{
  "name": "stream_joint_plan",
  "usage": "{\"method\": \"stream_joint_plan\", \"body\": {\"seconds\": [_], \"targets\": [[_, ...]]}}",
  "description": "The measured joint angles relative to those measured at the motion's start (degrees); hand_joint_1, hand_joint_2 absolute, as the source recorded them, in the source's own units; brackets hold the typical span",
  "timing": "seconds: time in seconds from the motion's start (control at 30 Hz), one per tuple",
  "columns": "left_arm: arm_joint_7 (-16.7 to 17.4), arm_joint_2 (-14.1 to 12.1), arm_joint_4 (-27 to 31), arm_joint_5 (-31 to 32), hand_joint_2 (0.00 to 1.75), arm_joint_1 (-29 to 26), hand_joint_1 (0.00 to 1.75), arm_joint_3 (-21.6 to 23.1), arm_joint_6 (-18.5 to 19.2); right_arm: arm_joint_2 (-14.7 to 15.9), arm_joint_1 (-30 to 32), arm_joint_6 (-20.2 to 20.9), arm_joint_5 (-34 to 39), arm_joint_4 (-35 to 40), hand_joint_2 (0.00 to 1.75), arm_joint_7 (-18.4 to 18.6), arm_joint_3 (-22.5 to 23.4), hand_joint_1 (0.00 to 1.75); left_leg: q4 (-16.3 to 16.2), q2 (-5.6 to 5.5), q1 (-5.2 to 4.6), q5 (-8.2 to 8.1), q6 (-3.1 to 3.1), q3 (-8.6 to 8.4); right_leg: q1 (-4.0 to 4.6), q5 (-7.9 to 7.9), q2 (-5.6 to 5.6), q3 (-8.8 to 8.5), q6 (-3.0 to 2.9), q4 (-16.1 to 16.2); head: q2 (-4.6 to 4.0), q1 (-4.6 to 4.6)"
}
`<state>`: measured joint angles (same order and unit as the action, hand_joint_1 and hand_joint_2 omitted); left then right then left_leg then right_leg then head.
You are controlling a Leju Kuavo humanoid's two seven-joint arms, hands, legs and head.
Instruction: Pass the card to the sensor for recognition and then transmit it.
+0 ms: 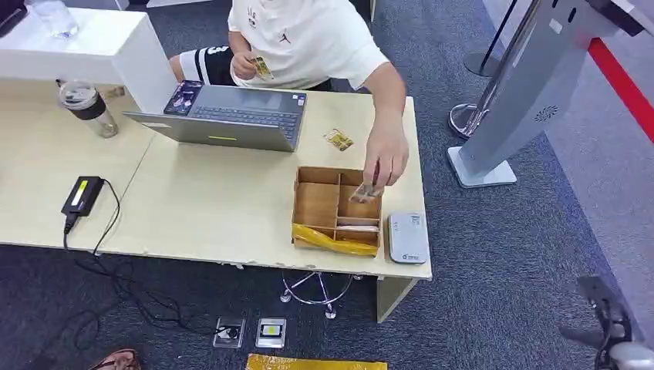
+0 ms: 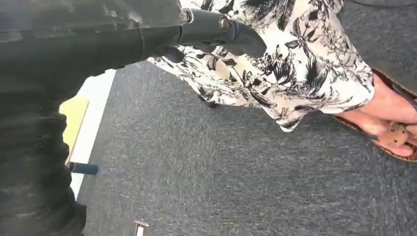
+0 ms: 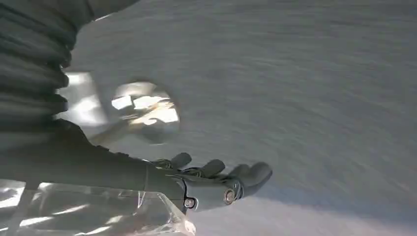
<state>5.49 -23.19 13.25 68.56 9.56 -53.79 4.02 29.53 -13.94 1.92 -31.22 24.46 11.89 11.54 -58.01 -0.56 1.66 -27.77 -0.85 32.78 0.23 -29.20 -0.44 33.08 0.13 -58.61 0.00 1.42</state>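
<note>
Desk seen from above. Person's hand holds a card above the right side of the wooden box, at 3 o'clock from desk centre. Grey sensor lies just beside the box at its 3 o'clock. A second card lies on the desk at the box's 12 o'clock.

Right hand hangs over carpet, fingers loosely extended, holding nothing. Left hand also low beside a person's patterned clothing; its fingers mostly hidden, so I cannot tell its state.

Judgement: wait for the person's hand to clear, then reach from 6 o'clock and pinch the card by its upper edge.
</note>
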Motion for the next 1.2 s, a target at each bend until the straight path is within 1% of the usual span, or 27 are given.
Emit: {"method": "stream_joint_plan", "body": {"seconds": [0.03, 0.1, 0.13, 0.17, 0.2, 0.3, 0.4, 0.6, 0.77, 0.93, 1.13, 1.2], "targets": [[0.0, 0.0, 0.0, 0.0, 1.75, 0.1, 0.00, -0.2, 0.1, -1.6, 1.2, 1.7, -3.1, -0.8, 1.75, -0.6, -0.2, 0.00, 0.0, 0.04, 0.05, -0.03, -0.05, -0.01, 0.04, -0.03, 0.06, 0.00, -0.05, 0.0, 0.00, -0.02], [0.0, 0.0, 0.0, 0.0, 1.75, 0.5, 0.00, -0.2, 0.8, -4.8, 2.4, 6.0, -12.3, -2.2, 1.75, -3.4, -2.1, 0.00, 0.0, 0.19, 0.09, -0.03, -0.07, -0.07, 0.09, -0.03, 0.22, 0.01, -0.06, -0.1, 0.00, 0.00], [0.0, 0.1, 0.0, 0.4, 1.75, 0.7, 0.00, -0.2, 1.4, -6.5, 2.5, 6.6, -16.5, -2.8, 1.75, -4.9, -3.6, 0.00, 0.0, 0.26, 0.10, -0.01, -0.09, -0.09, 0.09, -0.03, 0.29, 0.04, -0.07, -0.1, 0.00, -0.02], [0.0, 0.1, 0.0, 0.8, 1.75, 0.9, 0.00, -0.2, 1.9, -7.8, 2.5, 6.6, -18.8, -3.0, 1.75, -5.7, -4.8, 0.00, 0.0, 0.29, 0.08, 0.01, -0.13, -0.14, 0.08, -0.03, 0.31, 0.06, -0.07, -0.1, 0.00, -0.04], [0.2, 0.2, -0.1, 1.3, 1.75, 1.2, 0.00, -0.2, 2.3, -9.0, 2.4, 6.5, -20.4, -3.1, 1.75, -6.2, -6.0, 0.00, 0.0, 0.29, 0.08, 0.02, -0.14, -0.16, 0.08, -0.03, 0.31, 0.03, -0.08, -0.2, 0.00, -0.06], [1.3, 0.3, -0.1, 2.4, 1.75, 1.5, 0.00, -0.2, 2.7, -11.8, 1.1, 6.4, -21.6, -3.7, 1.75, -6.3, -8.7, 0.00, 0.0, 0.29, 0.08, 0.08, -0.21, -0.20, 0.07, -0.02, 0.34, 0.02, -0.09, -0.2, 0.00, 0.05], [2.1, 0.4, 0.0, 3.8, 1.75, 1.6, 0.00, -0.2, 3.0, -13.7, 0.2, 6.5, -22.7, -4.3, 1.75, -6.1, -11.1, 0.00, 0.0, 0.33, 0.05, 0.09, -0.21, -0.30, 0.05, -0.01, 0.41, -0.01, -0.10, -0.2, 0.00, 0.00], [2.2, -0.1, 0.1, 4.8, 1.75, 1.5, 0.00, -0.1, 3.9, -14.8, 1.5, 5.0, -23.5, -5.8, 1.75, -5.6, -14.5, 0.00, 0.0, 0.34, 0.01, 0.06, -0.20, -0.27, 0.00, -0.01, 0.41, -0.02, -0.10, -0.2, 0.00, 0.00], [2.3, -0.3, 0.3, 4.6, 1.75, 1.6, 0.00, -0.1, 4.3, -15.3, 1.6, 4.9, -23.0, -6.7, 1.75, -6.1, -16.8, 0.00, 0.0, 0.40, 0.01, 0.05, -0.20, -0.29, 0.00, -0.01, 0.46, -0.01, -0.10, -0.2, 0.00, 0.00], [3.1, -0.3, 0.5, 3.8, 1.75, 1.6, 0.00, -0.1, 4.8, -15.9, 1.1, 4.9, -22.3, -6.8, 1.75, -6.8, -17.6, 0.00, 0.0, 0.40, 0.01, 0.06, -0.20, -0.30, 0.00, 0.00, 0.46, -0.03, -0.10, -0.2, 0.00, 0.00], [3.1, -0.4, 0.6, 4.0, 1.75, 1.6, 0.00, -0.1, 6.5, -16.4, 1.0, 5.4, -22.6, -7.3, 1.75, -5.9, -18.5, 0.00, 0.0, 0.40, 0.00, 0.06, -0.20, -0.30, 0.00, 0.00, 0.46, -0.02, -0.10, -0.2, 0.00, 0.00], [2.6, -0.6, 0.6, 4.1, 1.75, 1.6, 0.00, -0.1, 7.2, -16.4, 1.0, 5.7, -22.7, -7.6, 1.75, -5.8, -18.6, 0.00, 0.0, 0.40, 0.00, 0.06, -0.20, -0.31, -0.01, 0.00, 0.46, -0.01, -0.10, -0.2, 0.00, 0.02]]}}
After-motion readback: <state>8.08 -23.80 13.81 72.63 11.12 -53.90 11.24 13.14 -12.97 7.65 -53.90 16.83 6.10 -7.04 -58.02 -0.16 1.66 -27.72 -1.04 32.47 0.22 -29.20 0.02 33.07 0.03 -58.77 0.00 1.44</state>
